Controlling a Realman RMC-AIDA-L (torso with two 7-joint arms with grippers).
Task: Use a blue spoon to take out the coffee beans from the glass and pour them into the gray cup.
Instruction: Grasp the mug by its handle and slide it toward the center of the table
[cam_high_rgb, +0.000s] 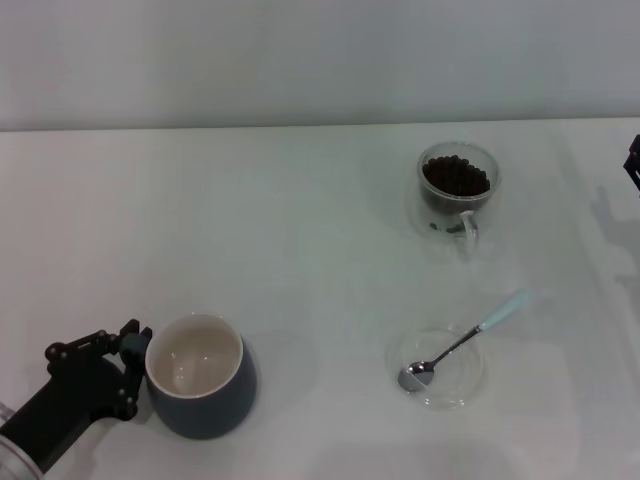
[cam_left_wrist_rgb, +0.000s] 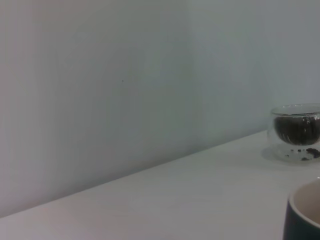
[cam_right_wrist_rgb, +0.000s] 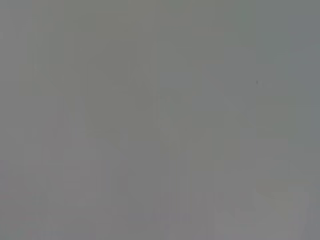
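The gray cup (cam_high_rgb: 203, 378) stands at the front left with its cream inside empty; its handle is hidden. My left gripper (cam_high_rgb: 133, 368) is right against the cup's left side. The cup's rim also shows in the left wrist view (cam_left_wrist_rgb: 305, 212). The glass (cam_high_rgb: 458, 189), full of coffee beans (cam_high_rgb: 456, 178), stands at the back right and shows in the left wrist view (cam_left_wrist_rgb: 297, 131) too. The blue spoon (cam_high_rgb: 470, 338) lies with its bowl in a clear saucer (cam_high_rgb: 440, 366) and its handle pointing back and right. Only a dark bit of my right gripper (cam_high_rgb: 633, 160) shows at the right edge.
The white table (cam_high_rgb: 300, 230) runs back to a pale wall. Dark reflections of the beans (cam_left_wrist_rgb: 306, 156) show at the bottom of the glass. The right wrist view shows only flat grey.
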